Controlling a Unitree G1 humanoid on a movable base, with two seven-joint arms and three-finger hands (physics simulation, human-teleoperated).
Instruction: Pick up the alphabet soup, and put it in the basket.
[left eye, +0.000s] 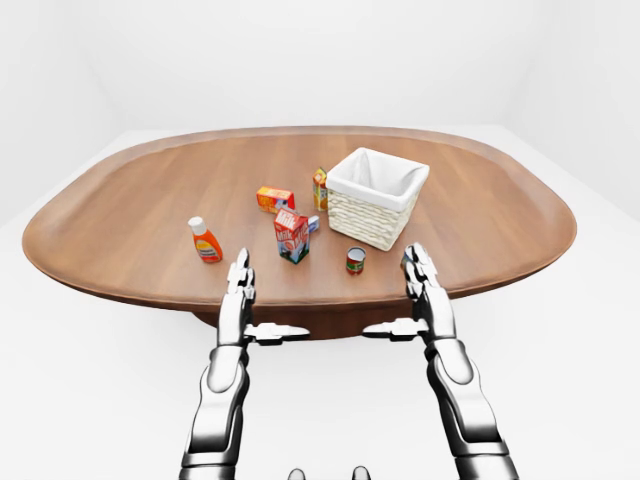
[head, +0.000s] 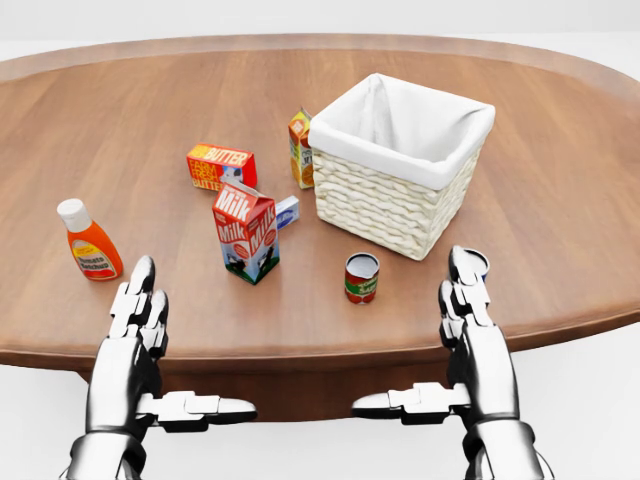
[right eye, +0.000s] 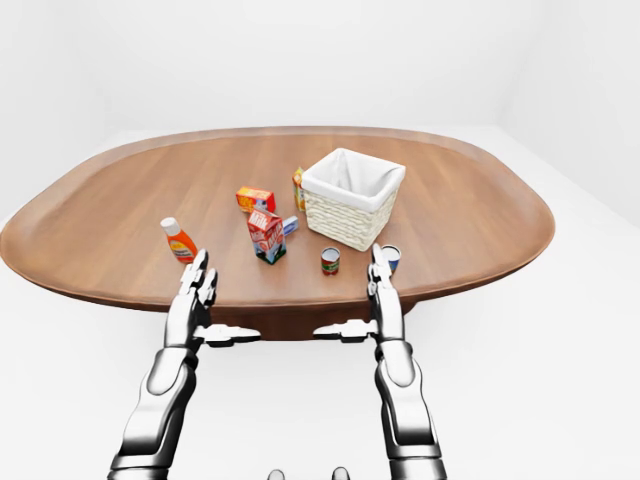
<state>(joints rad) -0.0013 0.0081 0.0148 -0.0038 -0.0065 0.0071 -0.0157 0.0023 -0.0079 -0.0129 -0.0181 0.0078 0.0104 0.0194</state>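
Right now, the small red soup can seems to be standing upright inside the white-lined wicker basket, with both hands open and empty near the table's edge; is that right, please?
Not quite. The small red soup can stands upright on the brown oval wooden table, just outside the white-lined wicker basket, as the head view shows. Both the left hand and the right hand are indeed open and empty near the table's edge.

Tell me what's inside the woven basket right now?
The woven wicker basket shows only its white cloth liner; nothing visible inside. Its floor is hidden by the near wall.

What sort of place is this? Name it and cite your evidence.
Likely a simulated test room, not a real kitchen: bare white walls and floor, one oval wooden table, with groceries set around a lined wicker basket.
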